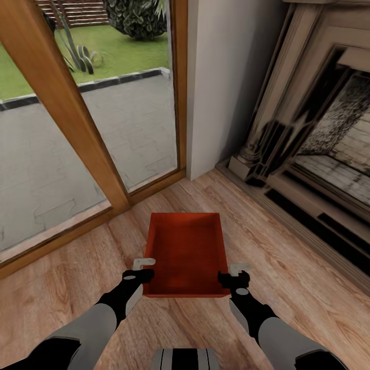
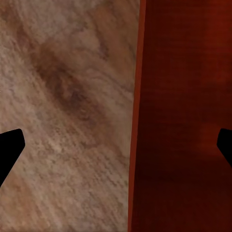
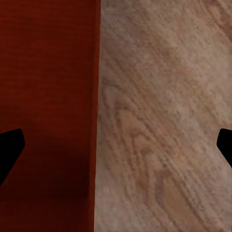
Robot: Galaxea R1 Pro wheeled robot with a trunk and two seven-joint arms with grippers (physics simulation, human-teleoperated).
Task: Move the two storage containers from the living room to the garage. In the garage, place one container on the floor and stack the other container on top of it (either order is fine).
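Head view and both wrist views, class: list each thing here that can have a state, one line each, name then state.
storage container: upright on the wood floor, open-topped, empty.
left gripper: open, fingers either side of the container's left wall.
right gripper: open, fingers either side of the container's right wall.
glass door: shut.
fireplace: unlit.
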